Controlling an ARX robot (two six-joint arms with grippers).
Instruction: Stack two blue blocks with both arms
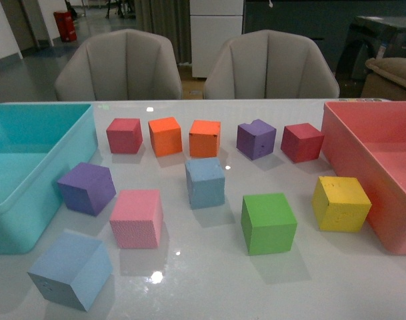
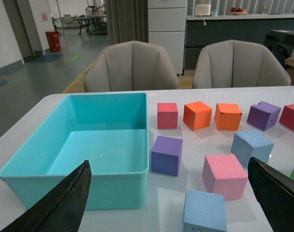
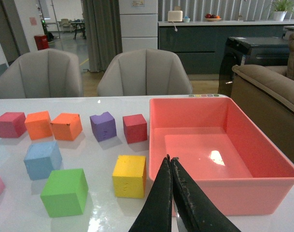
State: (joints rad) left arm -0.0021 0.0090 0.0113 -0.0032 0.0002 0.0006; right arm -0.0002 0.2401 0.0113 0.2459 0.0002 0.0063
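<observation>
One glossy white desk [image 1: 209, 290] carries everything. Turquoise bin [image 1: 16, 223] hugs its left edge, and the pink bin [image 1: 369, 157] sits at the right. First blue block [image 1: 71, 270] is at the front left, near the turquoise bin's corner. Second blue block [image 1: 205, 183] stands mid-desk, well apart from it, just beyond the pink cube [image 1: 137, 218]. Left claw [image 2: 168, 164] gapes wide, holding nothing! Right claw [image 3: 170, 162] is pinched together, empty, by the pink bin's near wall.
</observation>
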